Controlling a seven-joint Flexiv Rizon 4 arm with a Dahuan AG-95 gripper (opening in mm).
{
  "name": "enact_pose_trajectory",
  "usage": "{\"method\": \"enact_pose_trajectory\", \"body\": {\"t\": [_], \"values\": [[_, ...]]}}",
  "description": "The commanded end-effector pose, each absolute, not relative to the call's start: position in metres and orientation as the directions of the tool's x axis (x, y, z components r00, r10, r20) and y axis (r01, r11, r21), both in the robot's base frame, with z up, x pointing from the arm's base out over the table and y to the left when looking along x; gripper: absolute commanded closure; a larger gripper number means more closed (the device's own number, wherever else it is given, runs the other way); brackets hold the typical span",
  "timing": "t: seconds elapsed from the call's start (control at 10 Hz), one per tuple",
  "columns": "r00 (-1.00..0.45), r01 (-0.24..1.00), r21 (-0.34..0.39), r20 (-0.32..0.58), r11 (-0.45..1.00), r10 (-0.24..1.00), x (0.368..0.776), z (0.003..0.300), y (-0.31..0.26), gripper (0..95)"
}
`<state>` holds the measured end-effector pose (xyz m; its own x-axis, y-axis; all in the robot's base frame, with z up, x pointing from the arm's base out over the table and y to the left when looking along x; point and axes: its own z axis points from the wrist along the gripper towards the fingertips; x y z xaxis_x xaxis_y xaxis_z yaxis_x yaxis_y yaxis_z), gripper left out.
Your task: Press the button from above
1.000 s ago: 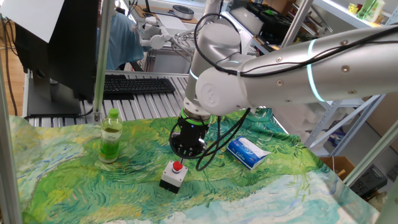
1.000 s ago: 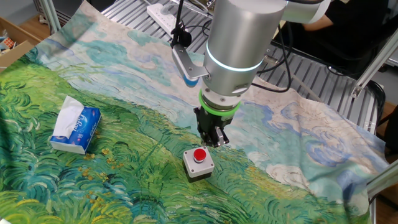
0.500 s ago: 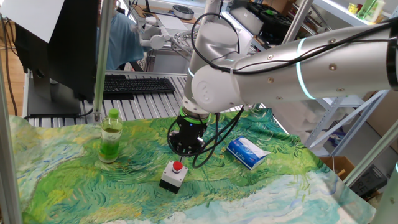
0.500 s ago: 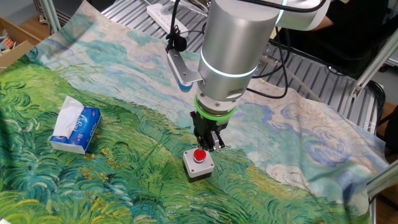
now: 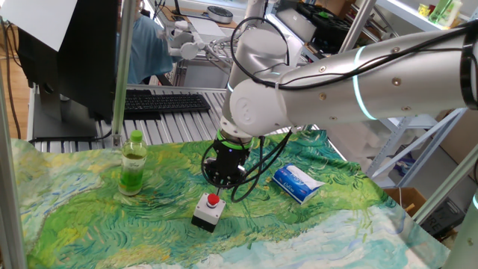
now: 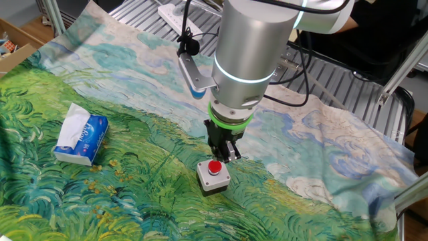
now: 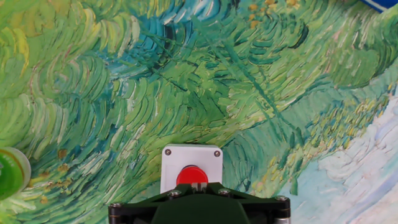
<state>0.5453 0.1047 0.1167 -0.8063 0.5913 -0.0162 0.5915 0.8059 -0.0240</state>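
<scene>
The button's red cap [image 5: 213,200] sits on a small white box on the green painted cloth. It also shows in the other fixed view [image 6: 215,167] and in the hand view [image 7: 192,176], at the bottom centre. My gripper [image 6: 225,154] hangs point-down just above and slightly behind the cap, and does not visibly touch it. In one fixed view the gripper [image 5: 224,178] is right behind the box. In the hand view the gripper [image 7: 198,185] shows two grey fingertips pressed together over the cap's near edge, so it is shut and empty.
A bottle of green liquid [image 5: 133,163] stands left of the button; its top shows in the hand view [image 7: 9,173]. A blue tissue pack [image 5: 297,183] lies to the right, also in the other fixed view [image 6: 80,136]. A keyboard [image 5: 166,101] lies behind the cloth.
Over the last second the gripper has shifted a little toward the button and lower; in the last half second it has hardly moved. The button box has not moved.
</scene>
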Motion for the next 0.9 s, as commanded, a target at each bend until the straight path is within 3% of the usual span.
{"method": "enact_pose_trajectory", "body": {"t": [0.1, 0.9], "values": [[-0.806, 0.592, -0.018, -0.024, 0.805, 0.592, 0.5425, 0.114, 0.1028, 95.0], [-0.809, 0.587, 0.009, -0.033, 0.81, 0.587, 0.5394, 0.112, 0.1026, 95.0]]}}
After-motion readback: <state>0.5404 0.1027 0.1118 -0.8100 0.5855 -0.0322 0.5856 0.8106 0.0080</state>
